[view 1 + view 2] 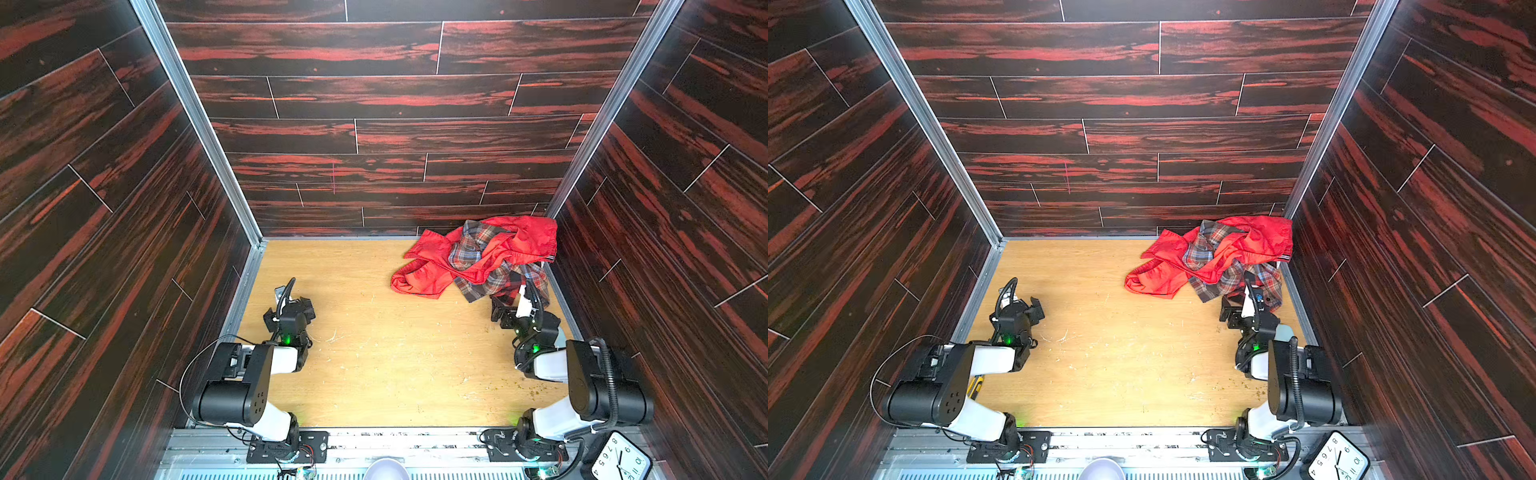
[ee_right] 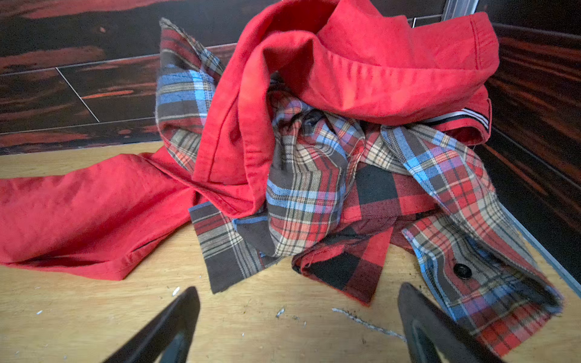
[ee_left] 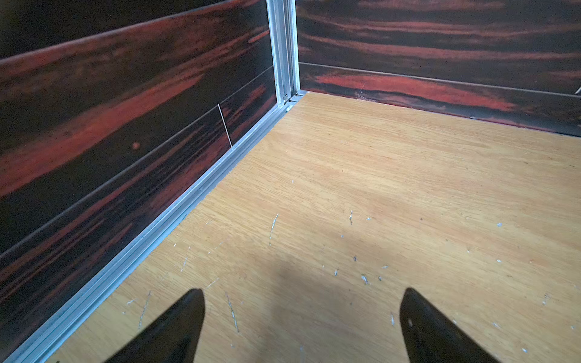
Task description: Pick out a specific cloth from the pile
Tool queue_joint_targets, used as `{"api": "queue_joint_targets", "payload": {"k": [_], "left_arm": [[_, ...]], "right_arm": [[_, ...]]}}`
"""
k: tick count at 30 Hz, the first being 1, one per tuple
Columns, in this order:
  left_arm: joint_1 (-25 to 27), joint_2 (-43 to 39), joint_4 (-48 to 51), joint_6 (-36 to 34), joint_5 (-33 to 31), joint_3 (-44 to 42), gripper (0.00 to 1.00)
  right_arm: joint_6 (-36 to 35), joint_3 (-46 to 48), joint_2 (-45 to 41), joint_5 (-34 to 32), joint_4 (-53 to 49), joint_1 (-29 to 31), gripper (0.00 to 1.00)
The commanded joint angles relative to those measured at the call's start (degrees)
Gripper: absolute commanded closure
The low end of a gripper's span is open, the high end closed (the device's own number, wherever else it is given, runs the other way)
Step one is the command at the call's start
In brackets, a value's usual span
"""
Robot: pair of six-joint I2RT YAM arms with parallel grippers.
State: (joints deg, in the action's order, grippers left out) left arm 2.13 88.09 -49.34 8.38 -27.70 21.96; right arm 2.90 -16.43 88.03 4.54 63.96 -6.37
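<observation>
While your right gripper hung wide-jawed just short of the pile, the cloth lay mostly buried under the plaid shirt and red garment | left gripper wide, empty, well apart | handling: looked soft, light, likely to drag neighbours | grip: the exposed checked hem nearest your jaws

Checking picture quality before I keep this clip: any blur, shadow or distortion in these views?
In both top views the walls splay outward, wide-angle; table brightly lit. Left wrist view: side wall soft, dim shadow before the left gripper. Right wrist view: pile crisp, right gripper dark.
</observation>
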Motion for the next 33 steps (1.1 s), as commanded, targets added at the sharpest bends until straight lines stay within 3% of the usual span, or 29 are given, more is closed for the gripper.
{"api": "queue_joint_targets", "payload": {"k": [1,22,26,27,30,33], "left_arm": [[-0.5,0.4,-0.8,-0.4,-0.9,0.9,0.01],[-1.1,0.1,-0.1,-0.3,0.6,1.2,0.01],[-1.0,-2.3,-4.3,-2.8,0.9,-0.1,0.01],[-0.8,-4.8,-1.4,-3.1,1.3,0.1,0.01],[-0.5,-16.5,20.1,-0.6,4.8,5.9,0.01],[0.3,-21.6,32.9,0.5,14.5,12.6,0.01]], "right_arm": [[-0.4,-1.0,1.3,0.8,1.4,0.4,0.01],[-0.5,-0.7,1.1,0.6,1.8,0.3,0.01],[-0.1,1.3,-5.1,-0.1,0.6,0.4,0.02],[0.4,1.0,-8.1,-0.5,-3.8,0.3,0.02],[1.3,-3.1,-16.3,-0.4,-20.1,0.6,0.09],[3.5,-8.0,-20.3,-1.5,-31.2,0.8,0.10]]}}
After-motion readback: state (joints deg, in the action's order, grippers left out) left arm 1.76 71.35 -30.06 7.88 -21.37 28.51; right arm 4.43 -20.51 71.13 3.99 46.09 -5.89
